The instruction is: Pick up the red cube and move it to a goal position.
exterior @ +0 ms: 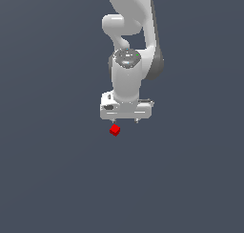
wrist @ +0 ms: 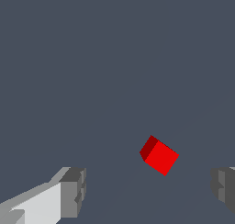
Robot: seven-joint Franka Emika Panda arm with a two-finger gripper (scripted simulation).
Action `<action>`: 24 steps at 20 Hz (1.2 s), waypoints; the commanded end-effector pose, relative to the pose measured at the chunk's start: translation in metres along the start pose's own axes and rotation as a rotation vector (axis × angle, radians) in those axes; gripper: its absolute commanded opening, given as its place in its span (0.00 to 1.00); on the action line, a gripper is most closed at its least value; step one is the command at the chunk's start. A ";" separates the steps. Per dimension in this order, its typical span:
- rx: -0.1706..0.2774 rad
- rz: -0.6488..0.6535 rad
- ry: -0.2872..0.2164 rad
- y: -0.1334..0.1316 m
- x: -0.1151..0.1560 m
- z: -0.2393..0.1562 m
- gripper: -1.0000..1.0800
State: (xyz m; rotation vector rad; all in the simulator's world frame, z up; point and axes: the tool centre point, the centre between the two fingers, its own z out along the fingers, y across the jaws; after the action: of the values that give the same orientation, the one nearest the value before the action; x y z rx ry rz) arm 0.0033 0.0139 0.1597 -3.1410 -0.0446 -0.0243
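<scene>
Approach phase: red cube (exterior: 115,130) on the floor, not yet grasped.

The red cube (wrist: 159,155) sits on the plain dark grey surface, rotated so its edges lie skew to the finger line. In the exterior view it lies just below the gripper (exterior: 125,120), toward that view's left, under one fingertip rather than centred. In the wrist view the fingers (wrist: 73,192) are spread wide and hold nothing; the cube shows ahead of the gap and nearer the other finger. Judged step: alignment before descent. Next move likely calls for a small lateral shift to centre the gap over the cube, perhaps a wrist turn to square the pads to its faces, then lowering and closing. No goal marker is visible.
</scene>
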 end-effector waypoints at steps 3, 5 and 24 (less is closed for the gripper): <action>0.000 0.003 0.000 0.000 0.000 0.001 0.96; 0.000 0.014 0.000 0.001 0.000 0.003 0.96; -0.006 0.432 -0.010 0.040 -0.023 0.100 0.96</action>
State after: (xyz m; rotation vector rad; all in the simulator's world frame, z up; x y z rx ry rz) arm -0.0146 -0.0228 0.0693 -3.0932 0.5636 -0.0084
